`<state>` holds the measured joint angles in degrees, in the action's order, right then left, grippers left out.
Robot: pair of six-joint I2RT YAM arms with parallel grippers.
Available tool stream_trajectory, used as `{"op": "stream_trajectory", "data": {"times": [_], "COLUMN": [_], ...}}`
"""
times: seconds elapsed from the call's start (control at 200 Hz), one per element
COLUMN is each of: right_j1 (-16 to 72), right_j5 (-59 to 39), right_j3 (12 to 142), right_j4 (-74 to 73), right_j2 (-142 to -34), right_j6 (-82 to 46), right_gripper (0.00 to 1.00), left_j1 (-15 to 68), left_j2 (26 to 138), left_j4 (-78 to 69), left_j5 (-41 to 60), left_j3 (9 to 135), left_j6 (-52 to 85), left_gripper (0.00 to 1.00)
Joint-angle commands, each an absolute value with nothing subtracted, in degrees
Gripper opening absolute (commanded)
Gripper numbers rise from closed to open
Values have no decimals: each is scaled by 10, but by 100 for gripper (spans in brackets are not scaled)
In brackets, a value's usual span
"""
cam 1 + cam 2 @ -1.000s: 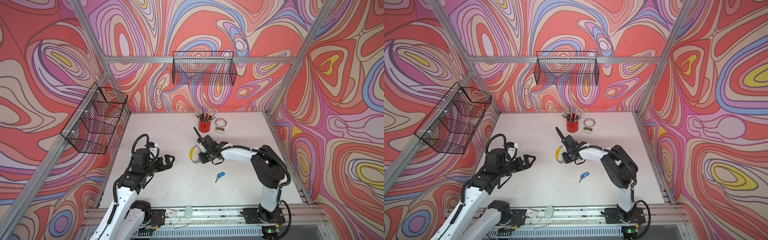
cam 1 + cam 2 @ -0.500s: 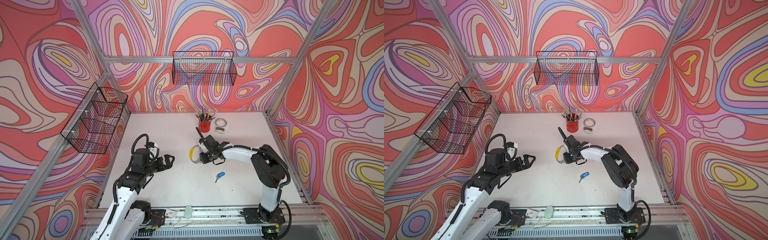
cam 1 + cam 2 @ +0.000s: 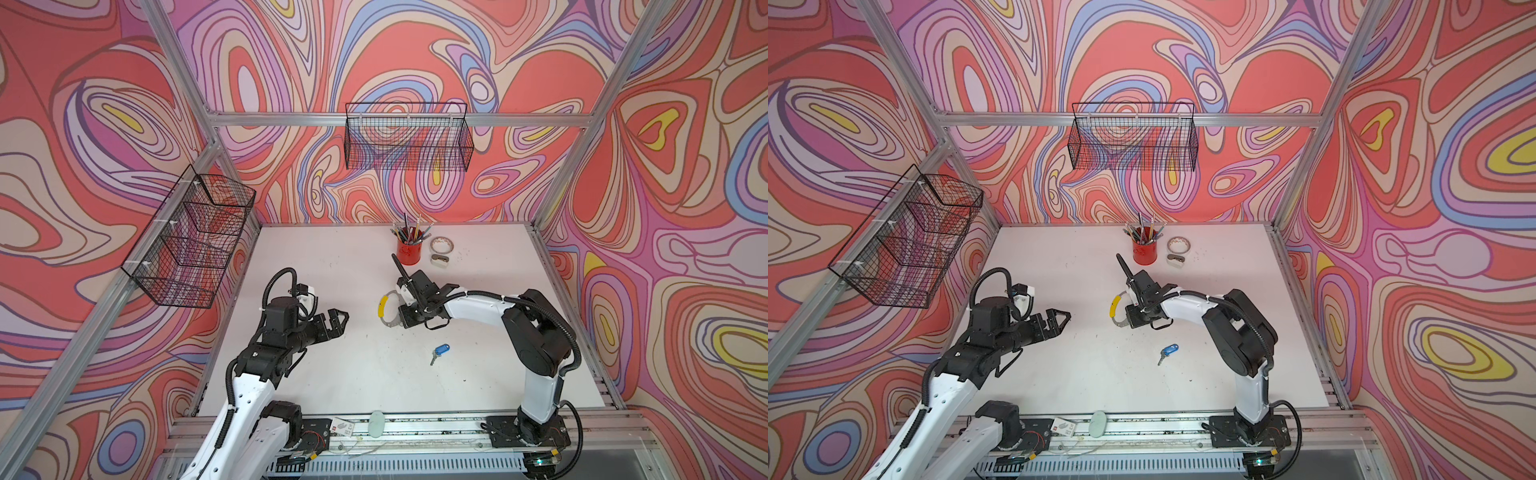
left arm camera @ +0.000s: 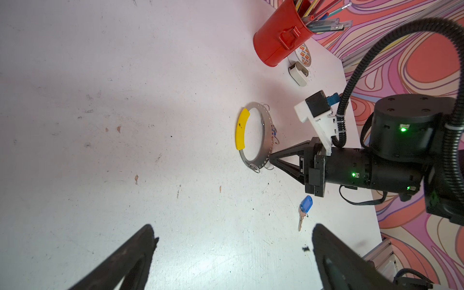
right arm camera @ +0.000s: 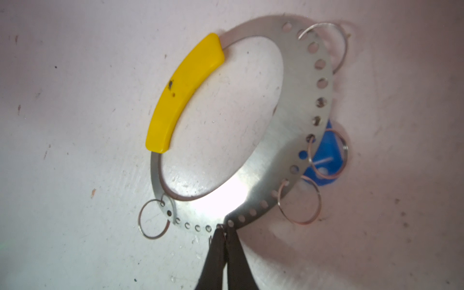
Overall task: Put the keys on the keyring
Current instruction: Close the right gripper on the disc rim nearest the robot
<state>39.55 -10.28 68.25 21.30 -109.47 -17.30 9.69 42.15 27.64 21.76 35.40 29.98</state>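
White bench — pencil cup, tape roll behind; my right jaws pinched shut on keyring, left jaws wide, empty — key nearby.

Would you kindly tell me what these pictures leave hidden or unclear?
- Second key: the right wrist view shows only its blue tag; the keyring covers the blade.
- Right gripper: whether it pinches the band or a wire loop is blurred there.
- Loose key: teeth too small in both top views.
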Motion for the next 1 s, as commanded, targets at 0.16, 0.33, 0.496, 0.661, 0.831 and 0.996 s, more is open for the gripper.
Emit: {"op": "stream_trajectory", "data": {"times": [0.16, 0.33, 0.496, 0.661, 0.831, 0.996], "right_j1": [395, 394, 396, 399, 399, 400], "right_j5": [-101, -82, -91, -90, -94, -117], "right_j3": [673, 667, 645, 595, 545, 496], "right_j4": [219, 204, 138, 27, -62, -153], "right_j2": [-1068, -1055, -1053, -1040, -1039, -1037], "right_j6": [-170, -153, -141, -133, -127, -116], "right_gripper": [0, 0, 0, 0, 0, 0], "left_j1": [90, 91, 89, 89, 89, 89], "left_j2": [423, 422, 424, 425, 424, 415], "left_j4": [276, 275, 272, 270, 266, 256], "left_j5": [224, 225, 226, 226, 223, 225], "left_j3": [367, 366, 366, 364, 360, 353], "left_j6": [289, 289, 291, 292, 294, 296], "left_gripper": [100, 100, 100, 100, 100, 100]}}
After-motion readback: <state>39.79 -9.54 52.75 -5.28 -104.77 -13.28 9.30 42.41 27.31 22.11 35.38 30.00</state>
